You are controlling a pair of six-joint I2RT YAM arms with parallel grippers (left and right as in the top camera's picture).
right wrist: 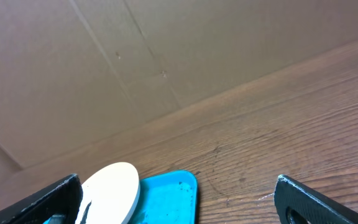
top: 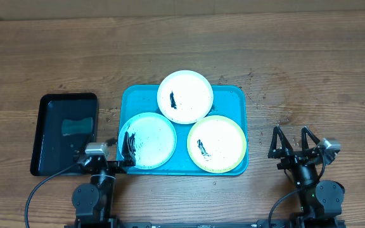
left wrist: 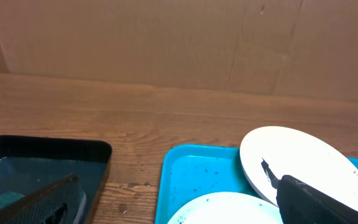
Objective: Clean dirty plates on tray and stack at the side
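The tray (top: 130,95) lies in the middle of the wooden table (top: 296,63) with three smeared plates: white plate (top: 185,96) far, light blue plate (top: 151,140) near-left, yellow-green plate (top: 216,144) near-right. The left gripper (top: 128,142), jaws apart, hangs over the light blue plate's left rim, the closest reach. The right gripper (top: 291,142), also spread, stands well to the right above bare wood.

- Overhead view is evenly lit with soft warm light, barely any shadows on the bench (top: 296,57).
- White plate (top: 185,96) looks slightly blown out.
- Wrist views are dimmer; the left end effector's fingers (left wrist: 322,202) look maybe a bit soft.
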